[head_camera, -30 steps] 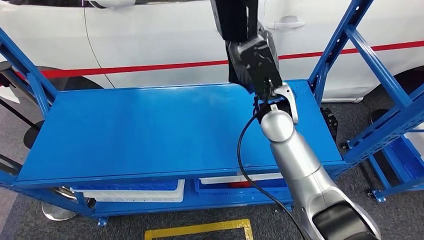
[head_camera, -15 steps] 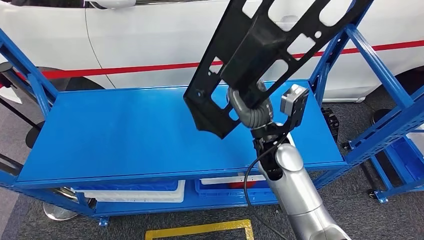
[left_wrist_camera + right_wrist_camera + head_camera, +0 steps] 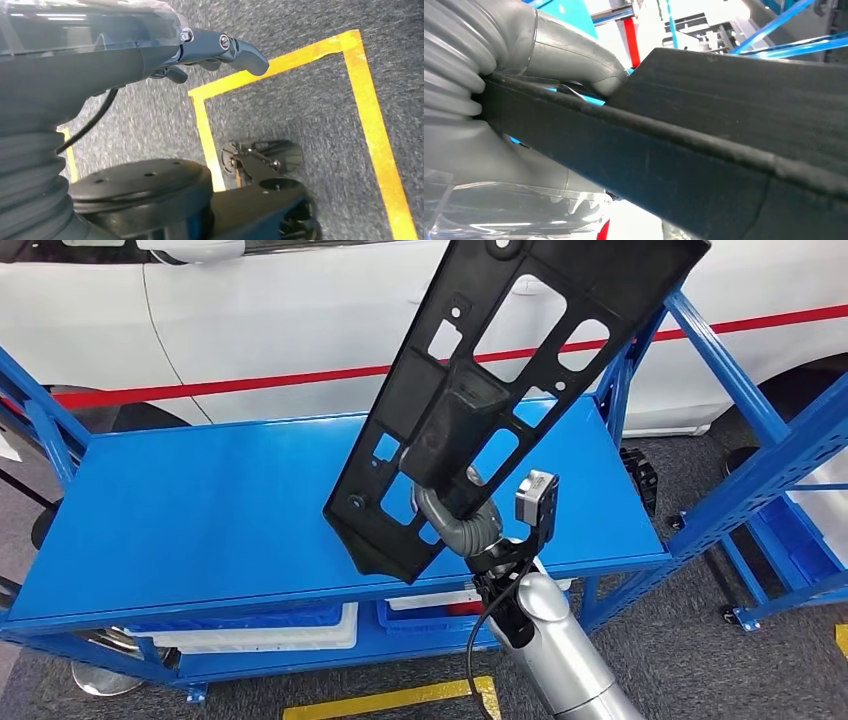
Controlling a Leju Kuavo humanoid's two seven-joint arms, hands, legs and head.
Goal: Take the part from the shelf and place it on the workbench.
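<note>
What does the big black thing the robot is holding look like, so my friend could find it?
Find the blue workbench before the white car. Above it, the right hand holds up the part: a long, flat black panel, tilted, full of cut-out holes.

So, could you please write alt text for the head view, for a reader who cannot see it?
The robot's right hand holds a long black perforated part tilted above a bare blue workbench. A white car with a red stripe stands behind it, and bins sit on the shelf below.
</note>
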